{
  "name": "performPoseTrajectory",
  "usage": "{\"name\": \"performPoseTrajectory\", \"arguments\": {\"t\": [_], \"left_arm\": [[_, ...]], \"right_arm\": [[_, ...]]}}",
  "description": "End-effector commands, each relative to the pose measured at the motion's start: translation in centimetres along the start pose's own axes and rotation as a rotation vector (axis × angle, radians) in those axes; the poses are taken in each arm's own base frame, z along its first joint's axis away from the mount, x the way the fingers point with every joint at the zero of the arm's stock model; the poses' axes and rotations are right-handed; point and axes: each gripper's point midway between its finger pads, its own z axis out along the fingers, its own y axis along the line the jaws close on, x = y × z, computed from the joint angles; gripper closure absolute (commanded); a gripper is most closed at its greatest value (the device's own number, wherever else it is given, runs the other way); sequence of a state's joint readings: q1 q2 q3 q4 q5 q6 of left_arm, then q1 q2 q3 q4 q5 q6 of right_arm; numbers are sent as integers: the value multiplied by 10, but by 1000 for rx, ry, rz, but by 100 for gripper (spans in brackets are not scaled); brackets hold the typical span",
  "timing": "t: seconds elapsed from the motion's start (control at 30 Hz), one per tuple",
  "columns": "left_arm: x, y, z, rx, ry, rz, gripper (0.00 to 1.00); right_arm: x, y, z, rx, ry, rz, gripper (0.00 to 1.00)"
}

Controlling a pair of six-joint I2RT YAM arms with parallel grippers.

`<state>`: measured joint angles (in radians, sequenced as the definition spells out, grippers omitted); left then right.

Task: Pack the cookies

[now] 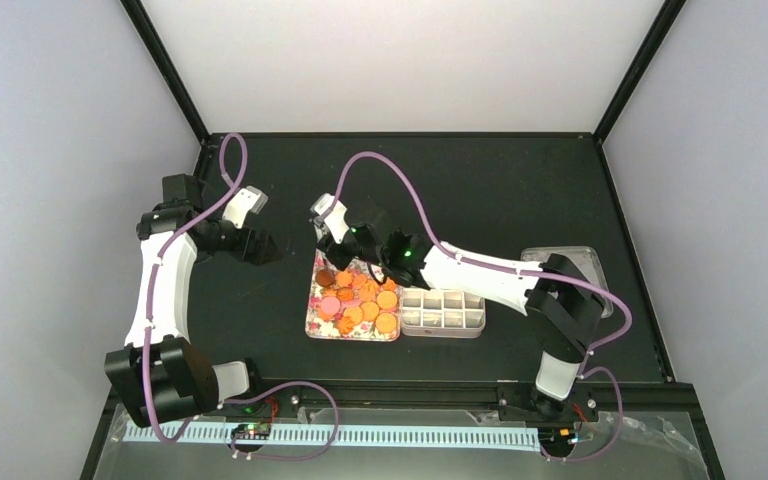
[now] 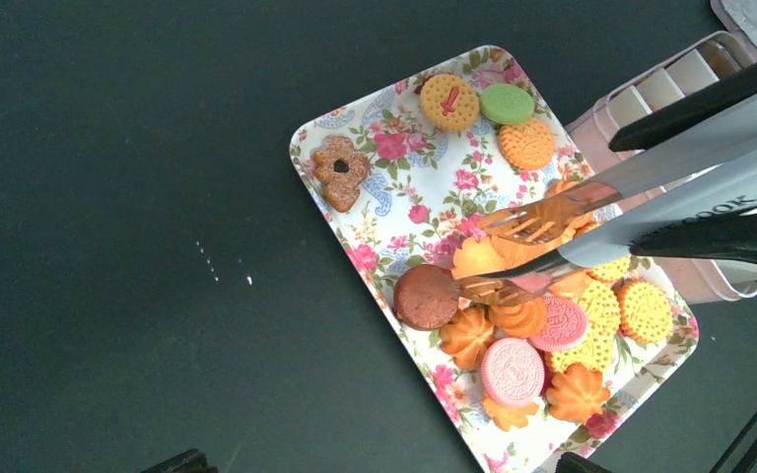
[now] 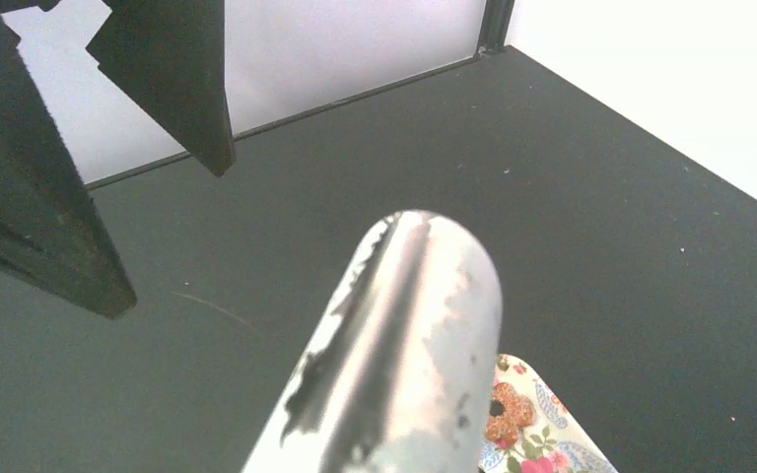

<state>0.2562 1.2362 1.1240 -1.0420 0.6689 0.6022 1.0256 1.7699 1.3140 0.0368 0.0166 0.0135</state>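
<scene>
The cookies (image 1: 362, 298), mostly orange with some pink, brown and green, lie on a flower-patterned tray (image 1: 312, 318). In the left wrist view the cookies (image 2: 552, 325) crowd the tray's (image 2: 394, 212) lower right part. My right gripper (image 1: 345, 240) is shut on metal tongs (image 2: 670, 182) and hangs over the tray's far end. The tong tips straddle an orange cookie (image 2: 478, 258) beside a round brown one (image 2: 426, 296). The tongs' handle (image 3: 404, 335) fills the lower middle of the right wrist view and hides the fingers. My left gripper (image 1: 260, 247) is open and empty, left of the tray.
A pale box with several compartments (image 1: 443, 312) touches the tray's right side; it also shows in the left wrist view (image 2: 651, 94). A clear lid (image 1: 572, 262) lies further right. Two black wedge shapes (image 3: 49, 197) stand at the upper left of the right wrist view.
</scene>
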Motion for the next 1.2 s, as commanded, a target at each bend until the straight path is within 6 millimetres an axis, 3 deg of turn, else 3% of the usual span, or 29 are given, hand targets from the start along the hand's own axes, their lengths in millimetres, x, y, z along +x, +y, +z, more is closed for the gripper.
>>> {"name": "performPoseTrajectory", "arguments": {"t": [0.0, 0.37, 0.67, 0.9, 1.17], "left_arm": [[-2, -3, -9, -17, -14, 18, 8], [-2, -1, -8, -17, -11, 18, 7], [-4, -1, -7, -13, -16, 15, 7], [-6, -4, -8, 1, -27, 17, 7], [-6, -5, -11, -8, -23, 26, 7]], "right_arm": [[-10, -4, 10, 18, -30, -36, 67], [28, -7, 19, 34, 46, -38, 70], [25, -27, 1, 84, 29, -49, 72], [20, -23, -7, 53, -11, -45, 72], [17, -16, 1, 12, 0, -51, 70]]}}
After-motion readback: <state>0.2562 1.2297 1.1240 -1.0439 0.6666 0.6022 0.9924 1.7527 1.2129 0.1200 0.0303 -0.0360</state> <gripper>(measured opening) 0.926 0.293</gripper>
